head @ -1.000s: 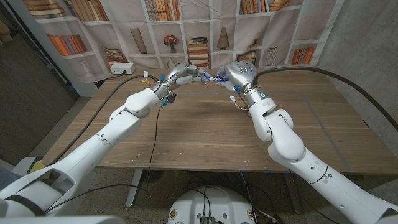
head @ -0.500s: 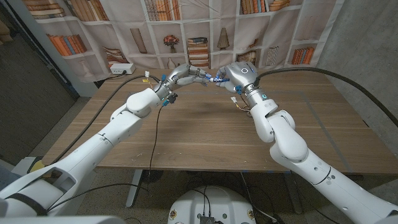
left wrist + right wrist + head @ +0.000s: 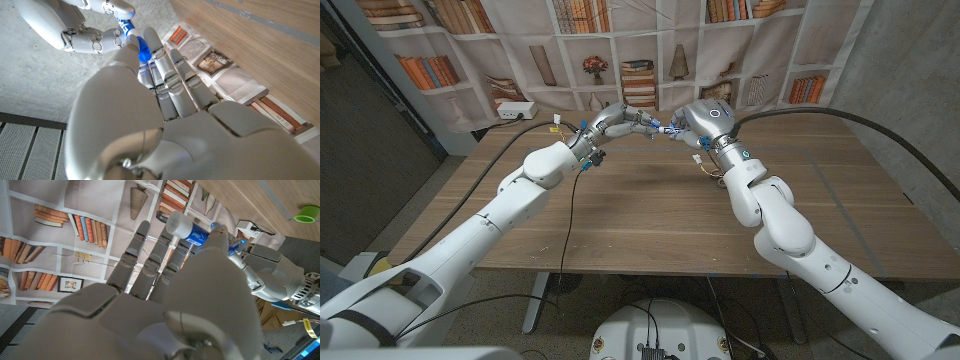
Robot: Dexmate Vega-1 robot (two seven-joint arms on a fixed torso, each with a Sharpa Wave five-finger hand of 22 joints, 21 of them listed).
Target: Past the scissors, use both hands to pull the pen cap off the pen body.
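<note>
Above the far middle of the table my two hands meet around the pen (image 3: 665, 128), a thin white and blue stick held level between them. My left hand (image 3: 620, 118) pinches the pen's blue end (image 3: 143, 50) between thumb and fingers. My right hand (image 3: 698, 122) grips the other part, whose white end and blue label (image 3: 186, 230) stick out past its thumb. In the left wrist view the right hand (image 3: 92, 39) is just beyond my left fingertips, and in the right wrist view the left hand (image 3: 262, 265) is close behind the pen. I cannot tell whether cap and body are still joined.
A white power strip (image 3: 515, 108) lies at the table's far left corner, and a black cable (image 3: 570, 205) runs from the left wrist across the wood to the near edge. A small green ring (image 3: 306, 214) lies on the table. A bookshelf-print backdrop (image 3: 640, 40) hangs behind.
Both hands stay on the pen at the same spot. The right hand and forearm have edged slightly to the right; the left hand has hardly moved.
</note>
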